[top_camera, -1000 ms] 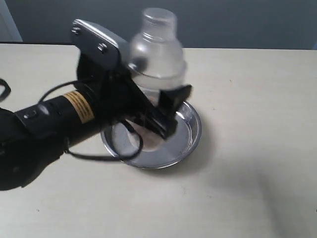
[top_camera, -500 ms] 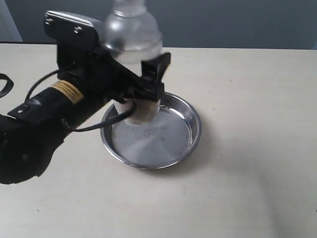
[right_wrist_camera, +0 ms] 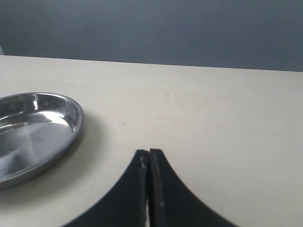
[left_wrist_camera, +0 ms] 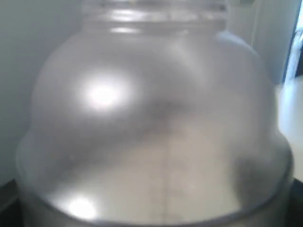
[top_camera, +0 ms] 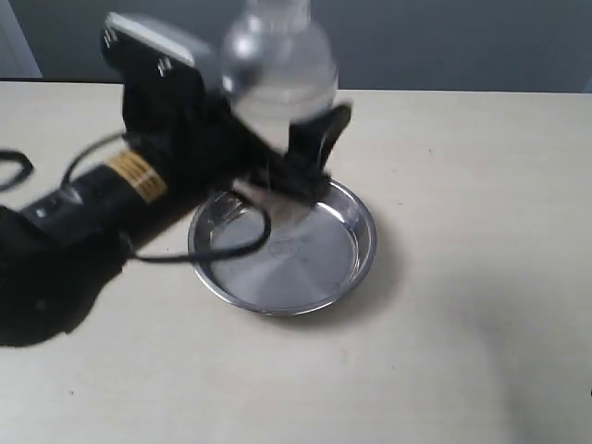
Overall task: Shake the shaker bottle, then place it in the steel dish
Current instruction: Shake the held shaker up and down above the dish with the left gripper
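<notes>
My left gripper (top_camera: 287, 162) is shut on the shaker bottle (top_camera: 277, 79), a clear bottle with a frosted domed top, held in the air above the steel dish (top_camera: 356, 254); the picture is motion-blurred. The bottle's frosted dome (left_wrist_camera: 151, 123) fills the left wrist view and hides most of that gripper's fingers. The dish is round, shiny and holds nothing, its rim (right_wrist_camera: 71, 130) showing in the right wrist view. My right gripper (right_wrist_camera: 149, 156) is shut with nothing in it, low over the table beside the dish, and is out of the exterior view.
A pale beige table (top_camera: 462, 351) stretches around the dish, with a dark wall (top_camera: 444, 42) behind it. The left arm's black body and cable (top_camera: 83, 240) lie over the table's left side.
The left gripper has swung the bottle left and up, then back right; it stays above the dish, blurred with motion.
</notes>
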`<action>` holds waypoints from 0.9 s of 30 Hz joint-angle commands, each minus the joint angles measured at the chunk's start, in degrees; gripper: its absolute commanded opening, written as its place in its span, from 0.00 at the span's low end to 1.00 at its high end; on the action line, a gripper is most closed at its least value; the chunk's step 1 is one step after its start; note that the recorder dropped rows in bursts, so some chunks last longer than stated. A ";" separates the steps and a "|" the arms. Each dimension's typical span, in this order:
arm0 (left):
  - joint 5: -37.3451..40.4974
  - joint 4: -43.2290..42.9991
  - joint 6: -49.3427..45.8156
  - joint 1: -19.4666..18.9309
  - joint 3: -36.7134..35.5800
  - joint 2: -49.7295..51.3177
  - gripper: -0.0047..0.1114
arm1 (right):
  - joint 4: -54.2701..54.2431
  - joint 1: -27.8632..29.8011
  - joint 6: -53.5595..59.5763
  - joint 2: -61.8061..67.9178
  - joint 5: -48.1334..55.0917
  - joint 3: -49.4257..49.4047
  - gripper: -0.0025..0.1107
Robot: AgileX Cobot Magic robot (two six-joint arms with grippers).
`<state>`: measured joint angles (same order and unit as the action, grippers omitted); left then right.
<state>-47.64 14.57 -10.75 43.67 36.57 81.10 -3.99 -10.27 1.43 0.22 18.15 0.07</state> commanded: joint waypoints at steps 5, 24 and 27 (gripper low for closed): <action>12.39 13.56 -5.41 -1.84 -0.54 -0.01 0.04 | 0.26 -0.01 0.06 -0.22 -0.67 -0.07 0.02; 15.61 -0.75 -3.41 0.79 10.55 -9.54 0.04 | 0.26 -0.01 0.06 -0.22 -0.67 -0.07 0.02; 15.31 2.25 -3.25 0.79 5.38 -4.64 0.04 | 0.26 -0.01 0.06 -0.22 -0.67 -0.07 0.02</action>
<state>-34.75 13.76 -13.84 44.51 46.22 72.16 -3.99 -10.27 1.43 0.22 18.15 0.07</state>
